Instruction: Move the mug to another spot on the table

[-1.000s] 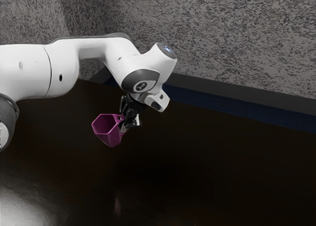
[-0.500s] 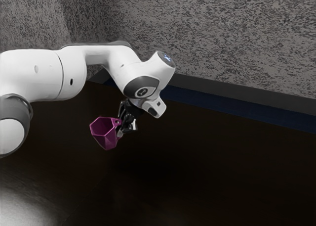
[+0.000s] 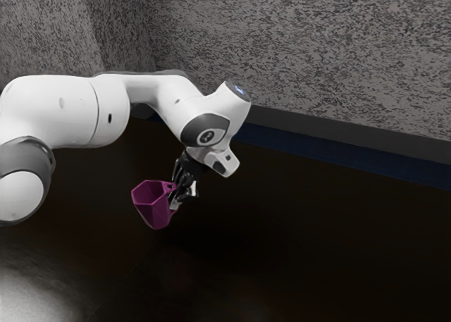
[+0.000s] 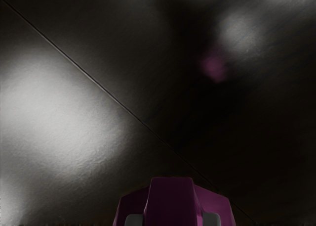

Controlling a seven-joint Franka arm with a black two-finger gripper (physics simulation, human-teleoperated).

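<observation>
The white arm (image 3: pixel 141 107) comes in from the exterior view's left and bends down over the dark, glossy bench (image 3: pixel 317 251), ending in the black tool (image 3: pixel 177 192). The tool is clenched on the handle of the purple mug (image 3: pixel 152 203), one finger on each side of it. The mug hangs from the tool on the side toward the exterior view's left. It is clear of the bench top and tilted, so its faceted body slants and its open mouth faces up and toward the exterior view's left. It sits over the part of the bench nearer the exterior view's left, well apart from the dark blue strip (image 3: pixel 338 151) that runs along the bench's far edge below the speckled grey wall (image 3: pixel 317 47). A pale glare (image 3: pixel 28 301) lies on the bench surface at the exterior view's lower left corner. In the wrist view the mug (image 4: pixel 170 201) is close under the hand, its handle facing the camera with the body spreading out behind it. Beyond it is the bench (image 4: pixel 74 112), crossed by a thin straight seam (image 4: pixel 98 86) and marked with broad soft patches of light. A faint purple smudge (image 4: pixel 215 67) shows on the dark surface, well apart from the mug itself.
</observation>
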